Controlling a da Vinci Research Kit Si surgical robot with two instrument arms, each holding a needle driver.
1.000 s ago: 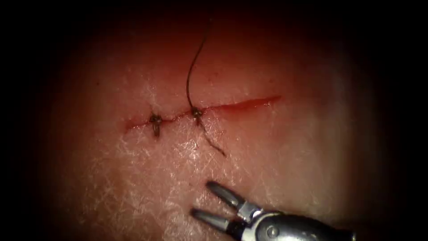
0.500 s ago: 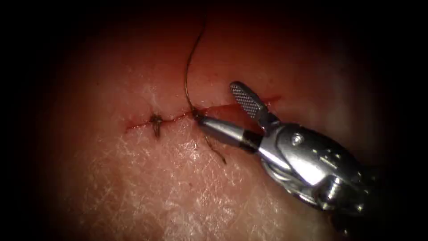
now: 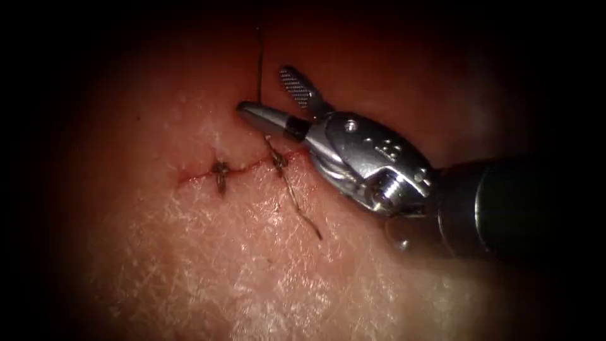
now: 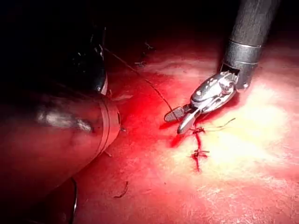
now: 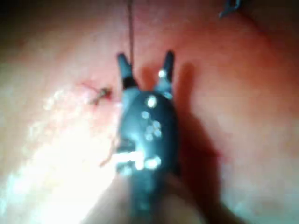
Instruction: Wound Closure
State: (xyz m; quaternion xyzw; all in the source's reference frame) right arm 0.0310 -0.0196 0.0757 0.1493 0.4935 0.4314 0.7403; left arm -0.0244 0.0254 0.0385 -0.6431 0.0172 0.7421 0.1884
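On the tissue (image 3: 189,265), the cut (image 3: 202,172) carries a finished knot (image 3: 220,169) at its left, then a second knot (image 3: 278,161) whose thread (image 3: 259,63) climbs away taut. The right tool (image 3: 268,95) stands with jaws apart astride that strand, holding nothing. The thread looks thin, limp and slippery, best gripped just above the knot; its upper end runs into darkness, so where the needle lies I cannot tell.
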